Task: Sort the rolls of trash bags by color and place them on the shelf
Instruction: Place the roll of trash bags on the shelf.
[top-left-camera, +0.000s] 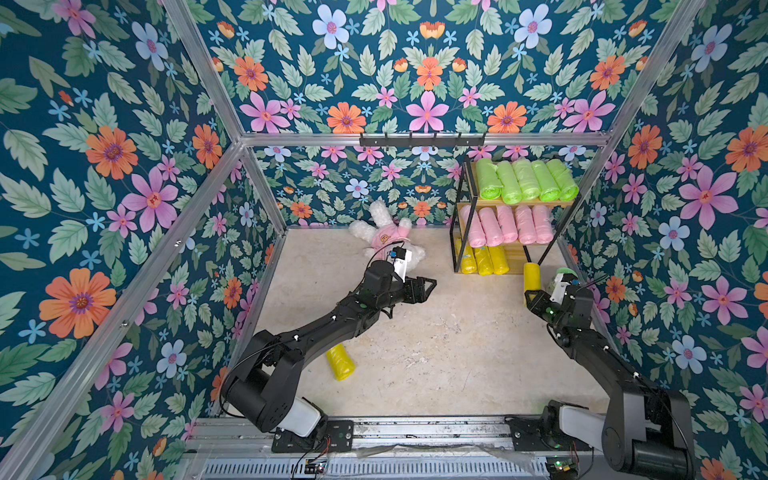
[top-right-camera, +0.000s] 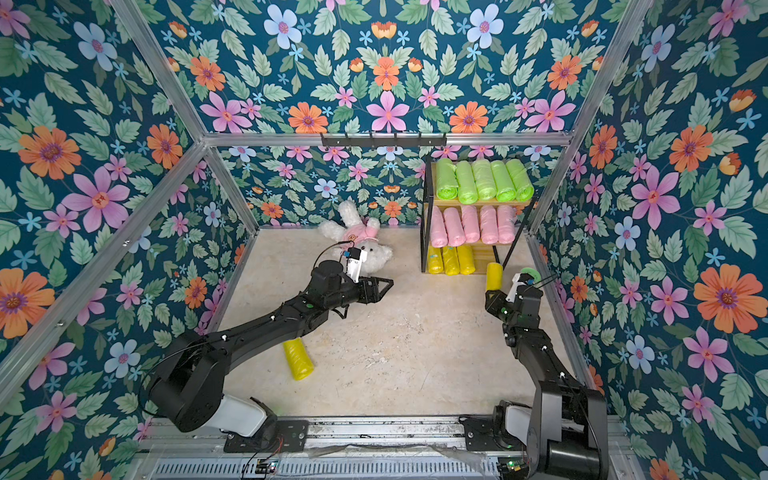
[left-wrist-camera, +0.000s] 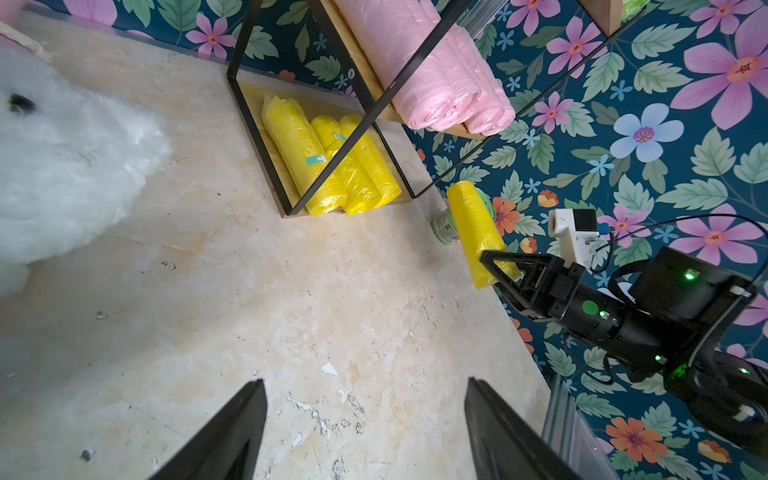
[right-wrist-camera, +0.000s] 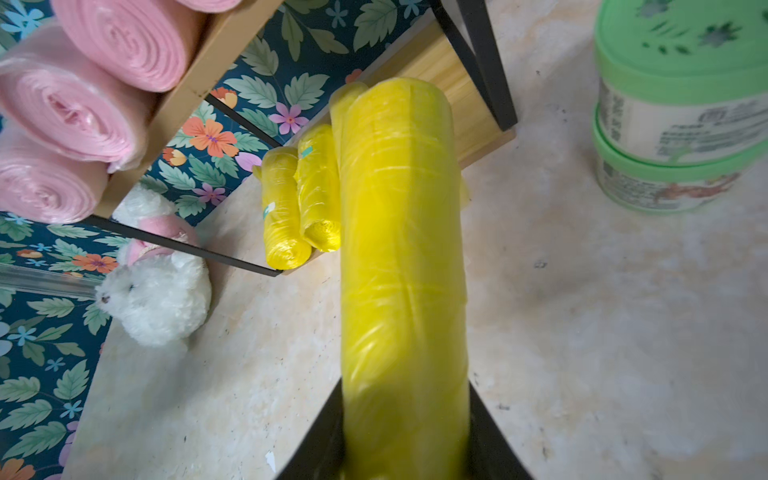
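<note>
Farthest left, in both top views, one loose yellow roll (top-left-camera: 340, 362) (top-right-camera: 298, 359) lies on the pale floor, partly under the left arm's forearm. It is well behind the left gripper (top-left-camera: 432, 286), on the robot's side, and nothing touches it. Past it, a white plush bunny (top-left-camera: 388, 239) in a pink top lies by the back wall. The left gripper hangs over bare floor just in front of the bunny. In the left wrist view its jaws stand spread, with only floor between them (left-wrist-camera: 365, 399).

To the right, the shelf (top-left-camera: 515, 204) stands in the back corner. Five lime green rolls (top-left-camera: 525, 180) lie side by side on its top board and five pink rolls (top-left-camera: 507, 224) on the middle board. Three yellow rolls (top-left-camera: 482, 259) sit at the left of the bottom board, and the board's right part is bare wood.

Right of those, the right gripper (top-left-camera: 532, 296) pinches the held yellow roll (top-left-camera: 532, 276) by its near end, one jaw on each side. In the right wrist view the roll (right-wrist-camera: 401, 270) runs straight out from between the jaws. Its free end is still short of the front edge of the bottom board, beside the three shelved yellow rolls. Farthest right, two pale-green lidded tubs stand stacked on the floor near the held roll and apart from it.
</note>
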